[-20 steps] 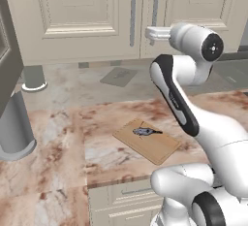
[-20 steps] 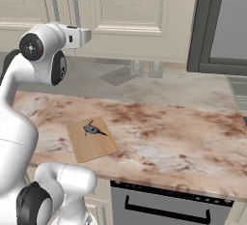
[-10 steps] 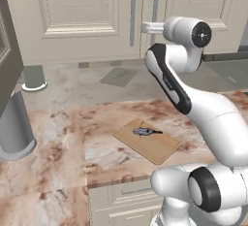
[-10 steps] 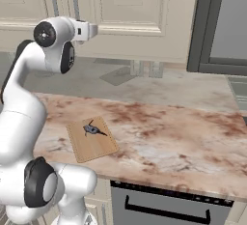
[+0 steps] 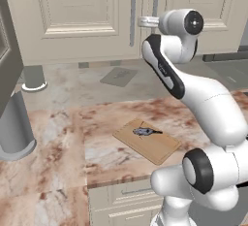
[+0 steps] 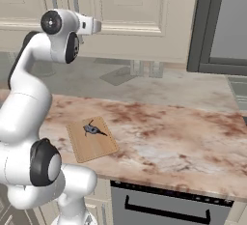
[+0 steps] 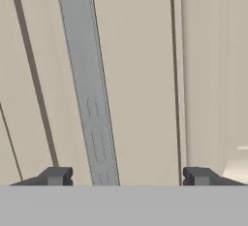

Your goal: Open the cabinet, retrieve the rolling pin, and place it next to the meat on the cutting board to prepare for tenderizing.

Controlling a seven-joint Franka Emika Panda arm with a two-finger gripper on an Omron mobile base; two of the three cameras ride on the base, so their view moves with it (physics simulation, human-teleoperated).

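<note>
Tool (image 7: 128,176) position: raised against the cabinet (image 5: 77,16) front, at the upper centre of the left base view and the upper left of the right base view. In the hand view its two dark fingertips (image 7: 57,176) stand wide apart at the bottom of the frame, released, with one grey bar handle (image 7: 89,89) running up between them, nearer the left tip. No contact between tips and handle can be confirmed.

Cabinet state: both doors closed; its contents cannot be seen. Two vertical handles sit side by side at the door seam, at the top centre of the left base view.

Cutting board (image 5: 147,140): lies flat on the marbled desk (image 5: 58,137), lower centre of the left base view, lower left of the right base view. The meat (image 5: 143,132) rests on the board's upper half, dark thin end pointing right.

Grey mat (image 5: 118,76): beyond the desk's far edge, centre of the frame, well apart from the board.
</note>
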